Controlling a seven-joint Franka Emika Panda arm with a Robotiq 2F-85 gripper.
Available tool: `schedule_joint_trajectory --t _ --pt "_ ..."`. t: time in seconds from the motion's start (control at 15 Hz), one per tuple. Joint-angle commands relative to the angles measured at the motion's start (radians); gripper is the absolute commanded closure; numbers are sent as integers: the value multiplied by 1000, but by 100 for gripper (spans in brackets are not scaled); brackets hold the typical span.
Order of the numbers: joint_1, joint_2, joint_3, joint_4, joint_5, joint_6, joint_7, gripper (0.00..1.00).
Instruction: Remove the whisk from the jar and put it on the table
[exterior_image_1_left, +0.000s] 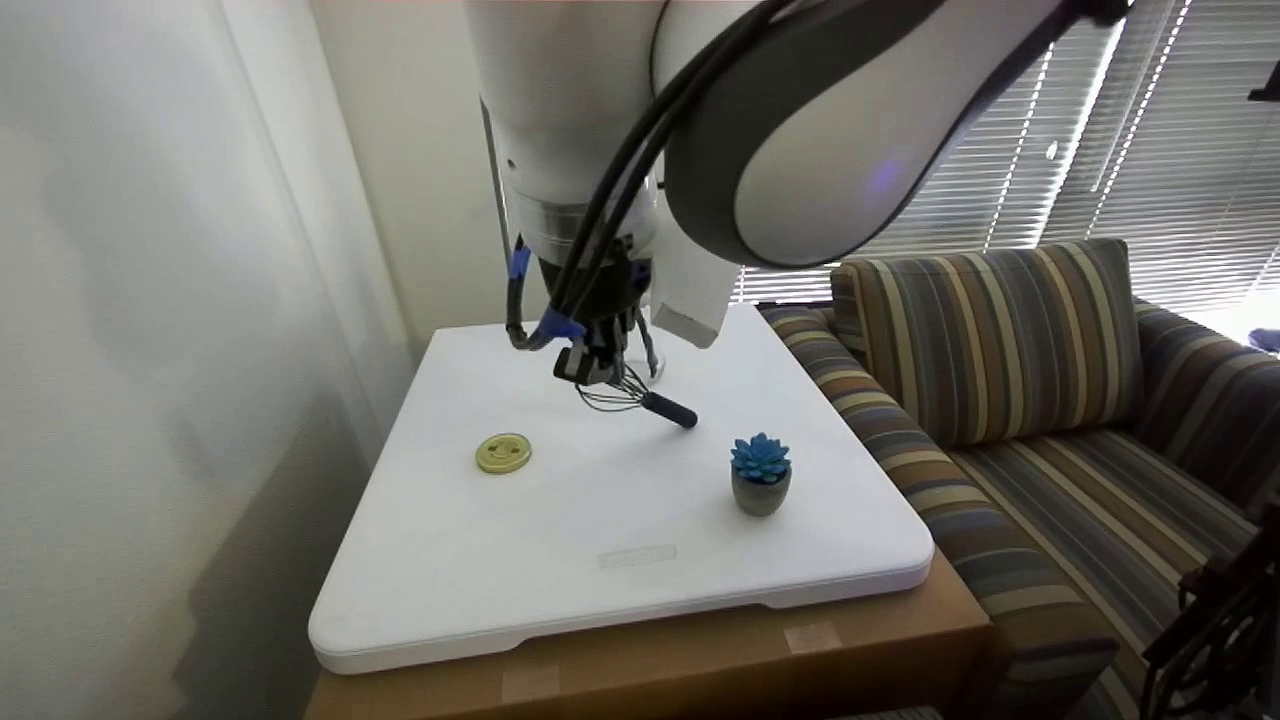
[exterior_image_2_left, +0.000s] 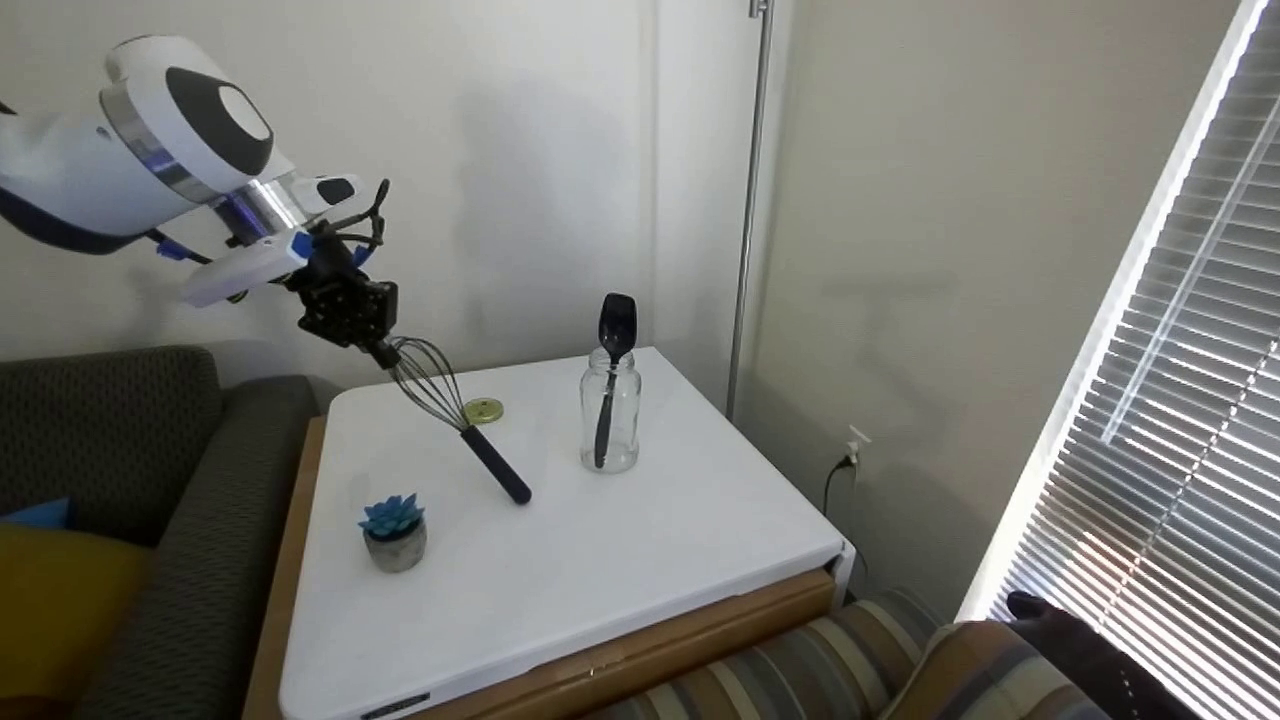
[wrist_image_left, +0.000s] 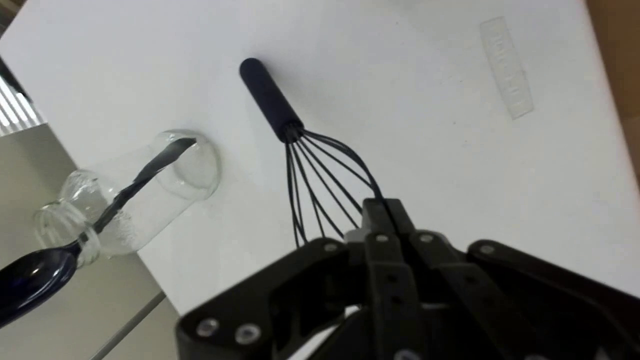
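In an exterior view, a dark grey sofa (exterior_image_2_left: 70, 440) is standing off the left edge of the table (exterior_image_2_left: 650, 540), and the robot arm (exterior_image_2_left: 140, 170) is reaching in from that side. At its end the gripper (exterior_image_2_left: 385, 355) is hanging above the table, set narrow and pinching the whisk (exterior_image_2_left: 471, 437) by its wire head (exterior_image_2_left: 430, 385); the wrist view is showing a wire running in at the fingertips (wrist_image_left: 372, 212). Lower down, near the left edge, a blue succulent (exterior_image_2_left: 391, 515) is sitting in a grey pot (exterior_image_2_left: 397, 551). The whisk is slanting down to the right, its black handle (exterior_image_2_left: 497, 466) pointing away from the left edge; whether its end is touching the table cannot be told. Behind it, toward the far edge, a yellow-green disc (exterior_image_2_left: 486, 410) is lying flat. Toward the right edge the jar (exterior_image_2_left: 625, 420) is standing upright, apart from the whisk, with a dark spoon (exterior_image_2_left: 618, 326) leaning inside it, bowl above the rim. A metal pole (exterior_image_2_left: 752, 200) is rising beyond the far right corner, a striped sofa (exterior_image_2_left: 800, 665) is showing below the near right corner, and white blinds (exterior_image_2_left: 1180, 400) are hanging past it.
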Motion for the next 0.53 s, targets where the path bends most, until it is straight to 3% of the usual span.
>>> schedule_joint_trajectory --t 0.0,0.27,0.47 --pt "-82 41 74 -22 205 30 -170 99" --pt "-163 99 152 6 476 21 -390 99" --pt "-208 126 191 28 611 -14 -502 99"
